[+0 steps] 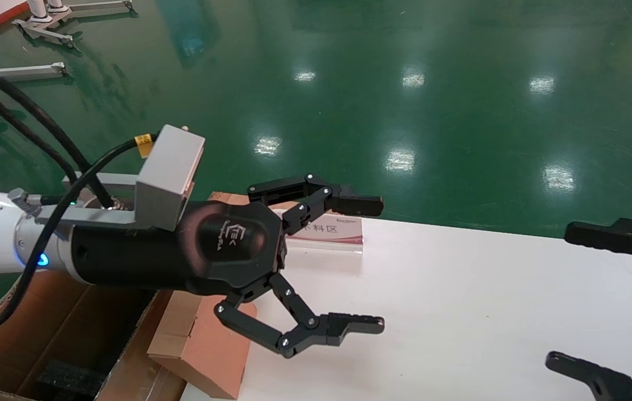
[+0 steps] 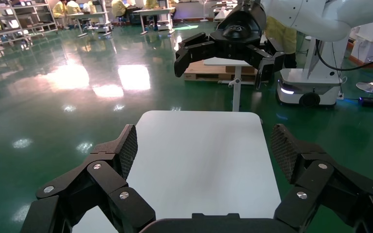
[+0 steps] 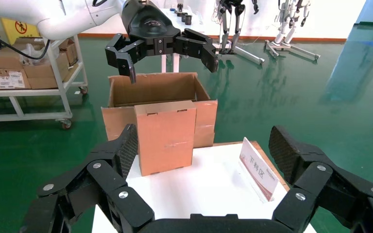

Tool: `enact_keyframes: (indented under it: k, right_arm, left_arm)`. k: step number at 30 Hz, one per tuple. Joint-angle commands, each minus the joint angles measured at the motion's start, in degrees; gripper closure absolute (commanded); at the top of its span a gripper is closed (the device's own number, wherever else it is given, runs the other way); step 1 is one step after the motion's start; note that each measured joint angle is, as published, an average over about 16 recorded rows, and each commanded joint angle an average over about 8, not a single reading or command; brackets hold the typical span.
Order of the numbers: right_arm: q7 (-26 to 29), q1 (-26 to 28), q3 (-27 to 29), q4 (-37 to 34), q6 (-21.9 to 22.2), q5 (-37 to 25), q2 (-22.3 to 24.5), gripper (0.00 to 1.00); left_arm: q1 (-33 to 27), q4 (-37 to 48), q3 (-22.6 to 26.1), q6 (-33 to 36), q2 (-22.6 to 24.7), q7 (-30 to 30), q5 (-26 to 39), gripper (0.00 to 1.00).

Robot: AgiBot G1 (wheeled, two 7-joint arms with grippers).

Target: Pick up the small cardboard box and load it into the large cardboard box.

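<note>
1. The left pincer (image 1: 357,264) is hanging in the air over the left end of the white surface (image 1: 460,312), spread wide open with nothing between its fingers.
2. The small cardboard box (image 3: 165,137) stands upright on the surface's left edge, right up against the large cardboard box (image 3: 158,90). In the head view the small carton (image 1: 204,345) is partly tucked under the left arm, so you only see its lower part.
3. The large carton (image 1: 65,334) sits on the floor just off the surface's left end, flaps up, open at the top. There's a black foam block (image 1: 68,379) visible down inside it.
4. From the right wrist view, the left pincer (image 3: 167,48) is above the large carton's opening and above the small carton, not touching either.
5. The right pincer (image 1: 599,301) is over at the right edge of the surface, also wide open and empty. Its own wrist view shows both fingers (image 3: 126,150) far apart, with the small carton well ahead of them.
6. A small red-and-white sign (image 1: 329,231) with Chinese characters stands on the surface near its back edge, just beside the left pincer's upper finger in the head view.
7. Green glossy floor (image 1: 405,83) all around.
</note>
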Motion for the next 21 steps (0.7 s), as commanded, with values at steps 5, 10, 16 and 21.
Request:
enact_keyframes:
  k: [5,10,16,21]
  right_arm:
    - [0.0,0.0,0.0,0.0,0.01,-0.01,0.0,0.0]
    - [-0.01,-0.01,0.0,-0.01,0.01,-0.03,0.01,0.0]
    - [-0.01,0.0,-0.01,-0.03,0.01,-0.01,0.0,0.0]
    - [-0.03,0.02,-0.03,-0.05,0.01,0.0,0.0,0.0]
  left_arm:
    - [0.0,0.0,0.0,-0.01,0.0,0.0,0.0,0.0]
    - [0.01,0.01,0.0,-0.01,-0.01,0.0,-0.01,0.0]
    - [-0.15,-0.26,0.36,-0.25,-0.55,-0.86,0.83,0.0]
    - [-1.64,-1.38,2.02,-1.07,-2.16,-4.77,4.33,0.0]
